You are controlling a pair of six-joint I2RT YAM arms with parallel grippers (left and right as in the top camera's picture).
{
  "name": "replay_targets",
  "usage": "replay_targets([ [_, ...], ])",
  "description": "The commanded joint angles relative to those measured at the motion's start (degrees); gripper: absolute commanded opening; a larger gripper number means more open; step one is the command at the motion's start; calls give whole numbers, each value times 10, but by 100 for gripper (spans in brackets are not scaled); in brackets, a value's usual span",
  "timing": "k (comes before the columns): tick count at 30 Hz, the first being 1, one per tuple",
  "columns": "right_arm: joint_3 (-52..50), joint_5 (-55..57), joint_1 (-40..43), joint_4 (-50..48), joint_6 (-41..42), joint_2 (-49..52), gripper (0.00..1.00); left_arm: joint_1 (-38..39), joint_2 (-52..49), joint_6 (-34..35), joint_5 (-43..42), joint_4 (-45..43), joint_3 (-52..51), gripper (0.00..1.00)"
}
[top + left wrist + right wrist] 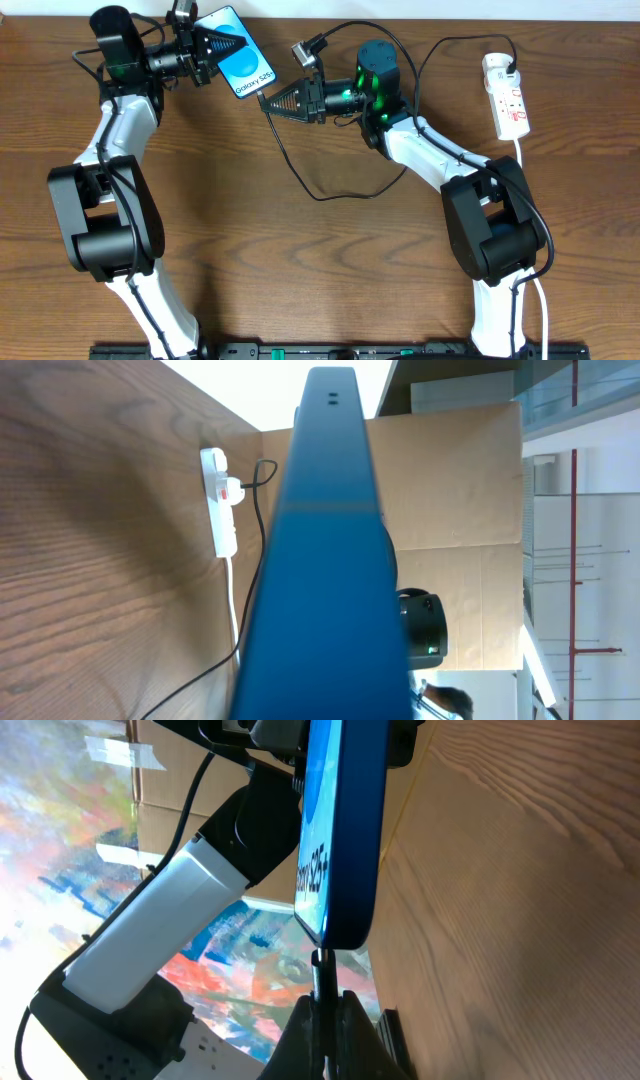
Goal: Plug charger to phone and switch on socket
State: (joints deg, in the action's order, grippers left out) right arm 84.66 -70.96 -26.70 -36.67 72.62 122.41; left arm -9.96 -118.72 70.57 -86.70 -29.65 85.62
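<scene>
My left gripper is shut on the phone and holds it above the table's back left, with its blue screen tilted up. In the left wrist view the phone is edge-on and hides the fingers. My right gripper is shut on the charger's small black connector. The connector tip meets the phone's lower short edge; I cannot tell if it is seated. The black charger cable loops across the table to its plug in the white socket at the back right. The socket also shows in the left wrist view.
The socket's thick white cord runs down the right side toward the front edge. The cable's slack lies on the wood between the two arms. Cardboard stands beyond the table's left and right edges.
</scene>
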Motion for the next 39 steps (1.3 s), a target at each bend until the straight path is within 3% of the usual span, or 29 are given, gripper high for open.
replay_targets([
  [1, 1, 1, -3, 0, -11, 2, 1, 1, 19, 1, -14, -5, 18, 7],
  [39, 1, 14, 5, 0, -4, 2, 1, 13, 19, -17, -33, -5, 18, 7],
])
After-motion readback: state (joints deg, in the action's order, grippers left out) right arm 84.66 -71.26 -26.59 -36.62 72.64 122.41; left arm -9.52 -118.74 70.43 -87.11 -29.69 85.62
